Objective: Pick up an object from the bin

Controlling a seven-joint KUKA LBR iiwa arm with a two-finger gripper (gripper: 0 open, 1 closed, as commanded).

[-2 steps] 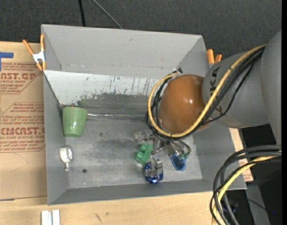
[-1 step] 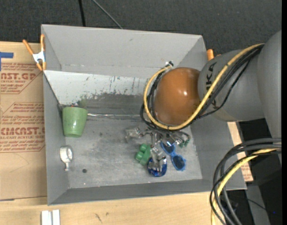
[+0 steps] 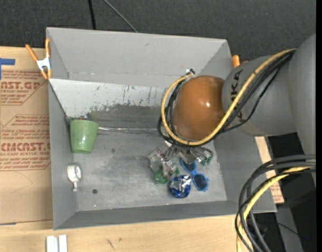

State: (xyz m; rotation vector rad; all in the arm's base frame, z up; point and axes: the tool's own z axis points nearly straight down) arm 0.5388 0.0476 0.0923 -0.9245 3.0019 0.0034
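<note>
My gripper (image 3: 166, 160) reaches down from under the orange dome into the bin's front right part. Its metal fingers stand among a small cluster of things there. A small green piece (image 3: 160, 178) lies right below the fingertips. Just to the right lie shiny blue pieces (image 3: 180, 186), one crumpled and one a pair of sunglasses. Nothing shows clearly between the fingers, and the dome hides the top of the gripper.
A light green cup (image 3: 83, 135) lies on its side at the bin's left wall. A small white round thing (image 3: 73, 174) rests near the front left corner. The arm and its cables cover the bin's right side.
</note>
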